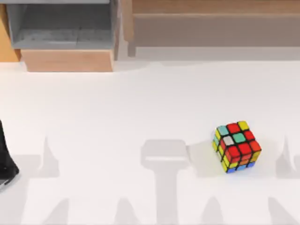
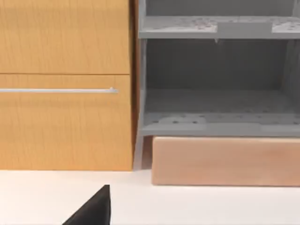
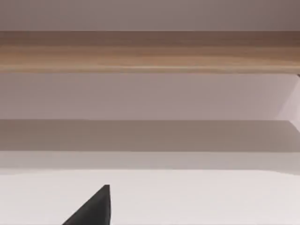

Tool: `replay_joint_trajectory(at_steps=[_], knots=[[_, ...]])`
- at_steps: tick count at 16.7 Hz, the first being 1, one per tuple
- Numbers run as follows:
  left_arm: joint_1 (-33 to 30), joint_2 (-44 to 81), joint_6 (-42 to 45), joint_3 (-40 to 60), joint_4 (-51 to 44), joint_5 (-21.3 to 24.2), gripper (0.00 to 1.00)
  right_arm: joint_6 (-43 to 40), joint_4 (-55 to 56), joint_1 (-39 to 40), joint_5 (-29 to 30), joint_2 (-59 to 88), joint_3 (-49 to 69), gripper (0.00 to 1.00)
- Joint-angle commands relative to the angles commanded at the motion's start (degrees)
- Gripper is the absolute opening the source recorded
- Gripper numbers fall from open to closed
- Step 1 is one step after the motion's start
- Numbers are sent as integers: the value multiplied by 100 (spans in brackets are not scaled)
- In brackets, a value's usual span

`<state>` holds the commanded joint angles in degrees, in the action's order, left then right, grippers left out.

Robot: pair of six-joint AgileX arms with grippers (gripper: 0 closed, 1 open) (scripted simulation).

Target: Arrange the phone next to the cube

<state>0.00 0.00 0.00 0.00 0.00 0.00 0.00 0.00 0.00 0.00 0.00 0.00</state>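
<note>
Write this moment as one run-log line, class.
cube: right side of white table | left arm: parked at left edge | grey shelf unit: back left

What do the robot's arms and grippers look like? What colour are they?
What shows of them is black. In the top view, a dark, smooth piece of the left arm sits at the table's left edge, with a grey bit at its lower end. Each wrist view shows a plain black wedge with a straight edge: left gripper, right gripper. No cables or markings are visible.
</note>
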Motion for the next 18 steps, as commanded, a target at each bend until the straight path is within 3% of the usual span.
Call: replay_joint_trajectory(at_steps=[4,8,18], knots=[[49,191,175,142,-137,-7,100,0,0,0,0,0,0,100],[262,1289,1054,853,-832,-4,100,0,0,0,0,0,0,100],[1085,6715,4386,3471,-3619,43,100,0,0,0,0,0,0,100]])
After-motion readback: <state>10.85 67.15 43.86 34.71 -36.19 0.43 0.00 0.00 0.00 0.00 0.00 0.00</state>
